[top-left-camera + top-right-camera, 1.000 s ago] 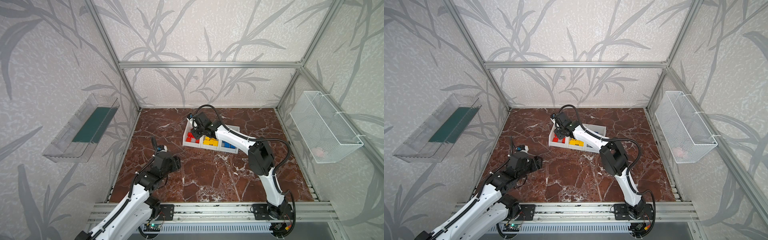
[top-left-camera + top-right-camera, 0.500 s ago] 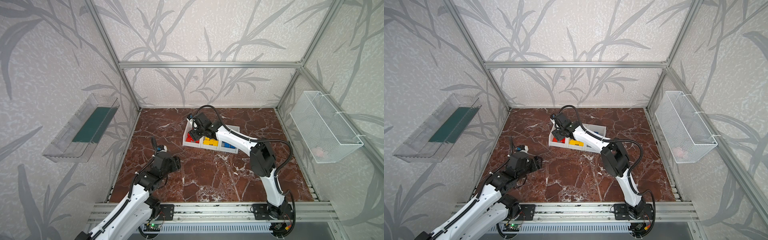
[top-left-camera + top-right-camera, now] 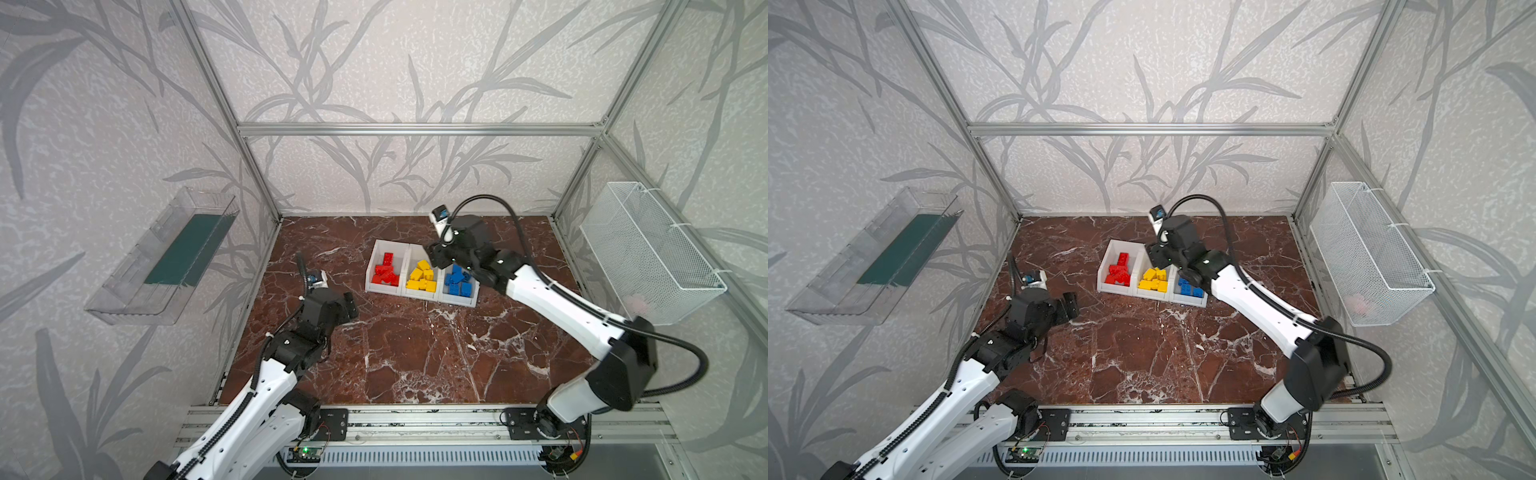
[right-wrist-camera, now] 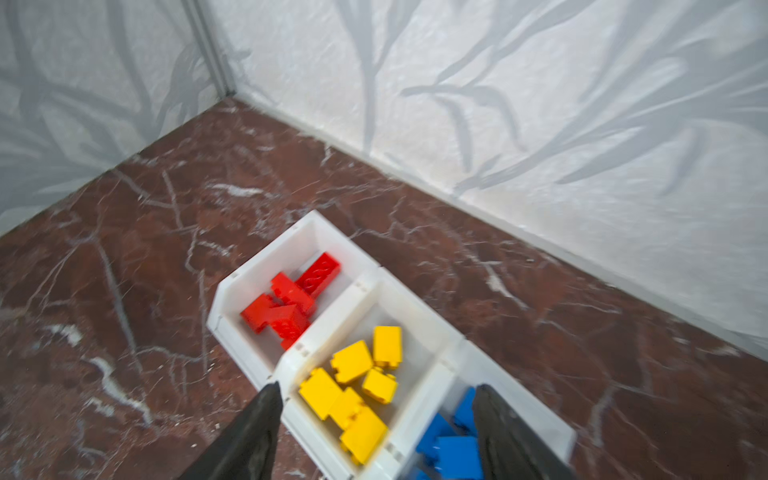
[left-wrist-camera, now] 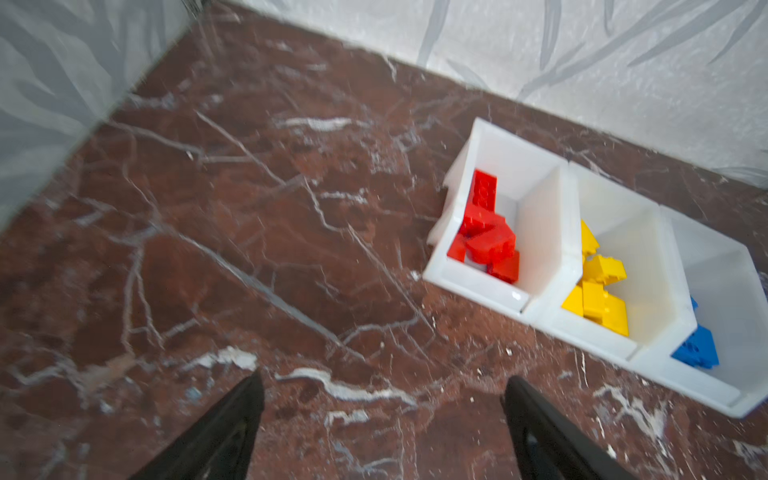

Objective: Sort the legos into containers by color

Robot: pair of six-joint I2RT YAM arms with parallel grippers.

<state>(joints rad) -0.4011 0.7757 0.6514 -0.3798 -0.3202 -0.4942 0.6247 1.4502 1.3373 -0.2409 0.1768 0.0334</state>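
So: no loose pieces on the surface (image 3: 415,353) in either top view. Red legos (image 3: 384,274) sit in the leftmost of the containers (image 3: 386,247), yellow legos (image 3: 422,277) in the middle one and blue legos (image 3: 457,282) in the rightmost. No mixed colours are visible from any view, though the bottom layers are partly hidden.

Key geometry: the row of bins runs roughly left-right across the back-centre of the surface. It is slightly skewed, with the blue end a bit nearer the robot, and the low sloped fronts face the robot.

Right fingers (image 4: 257,428): apart, nothing between them, hovering above the row at the yellow/blue end. In the right wrist view the yellow pile shows in the gap between the tips, with blue bricks beside one finger. No contact with bin or bricks as far as I can tell. The right arm is clearly the nearer one.

Left fingers (image 5: 232,419): wide apart and empty, over bare surface, well apart from the row. The bins lie ahead and off to the robot's right, with the red bin closest.

Judgement: the sort looks complete, so the next move is probably just a retreat. For the right arm that should be up first, then back toward the robot, because the bin walls are right under the tips. A sideways sweep along the row axis could clip a divider and shove the whole joined row. The left arm has free space and no constraint.
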